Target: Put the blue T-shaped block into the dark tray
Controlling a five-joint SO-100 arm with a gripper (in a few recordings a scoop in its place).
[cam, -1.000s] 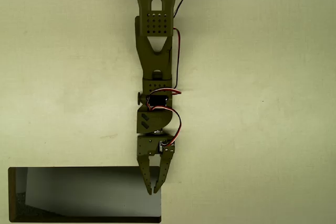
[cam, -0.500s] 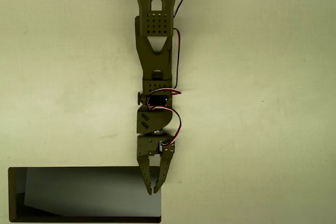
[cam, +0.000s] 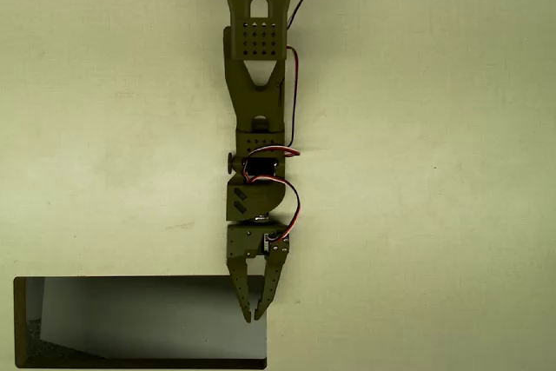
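olive claw (cam: pixel 254 314), slightly parted and empty, overlaps the dark tray's (cam: pixel 19 323) right end.

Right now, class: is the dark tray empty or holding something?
Empty. The tray shows only bare dark floor; the tool hangs over its right edge.
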